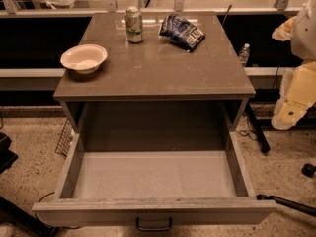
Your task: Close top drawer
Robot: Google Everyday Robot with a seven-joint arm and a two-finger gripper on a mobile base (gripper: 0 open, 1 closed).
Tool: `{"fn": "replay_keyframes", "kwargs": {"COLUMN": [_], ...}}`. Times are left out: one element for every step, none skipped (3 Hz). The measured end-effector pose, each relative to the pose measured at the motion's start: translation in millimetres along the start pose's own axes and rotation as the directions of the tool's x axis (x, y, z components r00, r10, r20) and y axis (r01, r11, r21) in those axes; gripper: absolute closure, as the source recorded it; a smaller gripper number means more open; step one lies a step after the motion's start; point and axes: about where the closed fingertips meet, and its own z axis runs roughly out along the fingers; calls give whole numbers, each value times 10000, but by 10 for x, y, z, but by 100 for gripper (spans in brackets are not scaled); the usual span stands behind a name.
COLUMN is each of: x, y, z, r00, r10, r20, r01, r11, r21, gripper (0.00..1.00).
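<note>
Closest to me, the top drawer (153, 212) stands pulled far out of the cabinet, its flat front low in view with a small dark handle (154, 224) at the centre. Its plain grey inside holds nothing I can see. Off to the right, a thin black bar (291, 205) lies low over the speckled floor.

Further back on the right, the gripper (289, 113) hangs at the end of a cream-coloured arm. It is beside the cabinet's right side and well apart from the drawer, touching nothing. It is open.

On the cabinet top (158, 75), a white bowl (84, 58) sits near the left edge. Behind it a drinks can (134, 24) stands upright, and a dark blue snack bag (182, 31) lies just right of the can. Beyond the right edge stands a water bottle (244, 54).
</note>
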Motion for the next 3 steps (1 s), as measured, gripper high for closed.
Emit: {"fn": "replay_keyframes", "kwargs": {"x": [-1, 109, 224], "y": [1, 124, 252], "z": [-2, 159, 313], "r00": [10000, 9987, 9950], "r10": [4, 418, 787], "r20": [7, 298, 612], "r01": [-4, -414, -771], "r11": [10000, 9991, 9966], "r21": [15, -134, -285], "gripper": [0, 0, 0]}}
